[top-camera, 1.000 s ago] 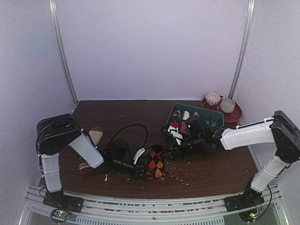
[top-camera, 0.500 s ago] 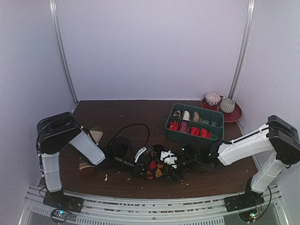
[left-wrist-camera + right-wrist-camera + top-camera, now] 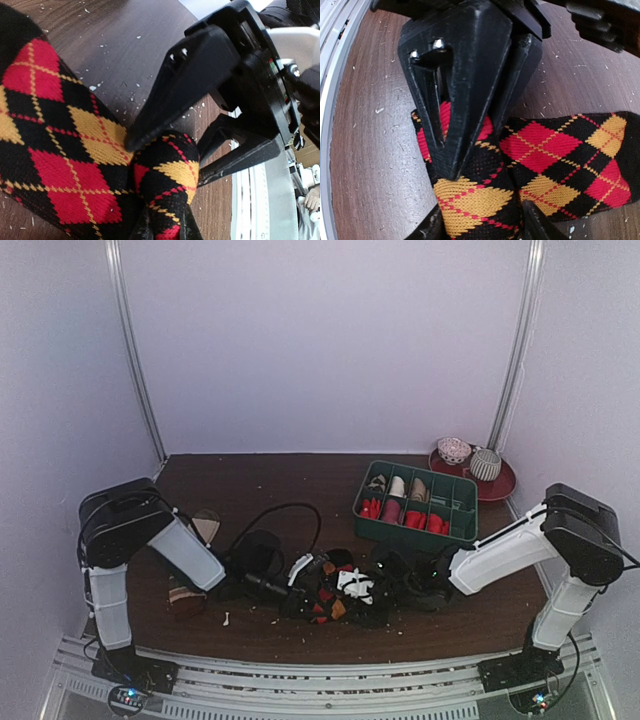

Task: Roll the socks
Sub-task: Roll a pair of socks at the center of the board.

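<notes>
The black argyle sock (image 3: 75, 165) with red and yellow diamonds lies on the brown table, one end folded up into a roll (image 3: 475, 200). My left gripper (image 3: 162, 231) is shut on that rolled end from one side. My right gripper (image 3: 482, 227) straddles the same roll from the other side, its fingers (image 3: 165, 100) pressing on it. In the top view both grippers, left (image 3: 305, 590) and right (image 3: 365, 590), meet over the sock (image 3: 328, 602) near the front centre. A beige and reddish piece of fabric (image 3: 205, 528) shows beside my left arm, mostly hidden.
A green divided tray (image 3: 468, 508) with rolled socks stands at the back right. A red plate (image 3: 500, 488) holds two sock balls behind it. A black cable (image 3: 275, 510) loops on the table centre-left. Crumbs dot the wood.
My right arm has swung from beside the green tray down and left to the argyle sock, and its gripper now closes on the rolled end. The sock is more bunched.
</notes>
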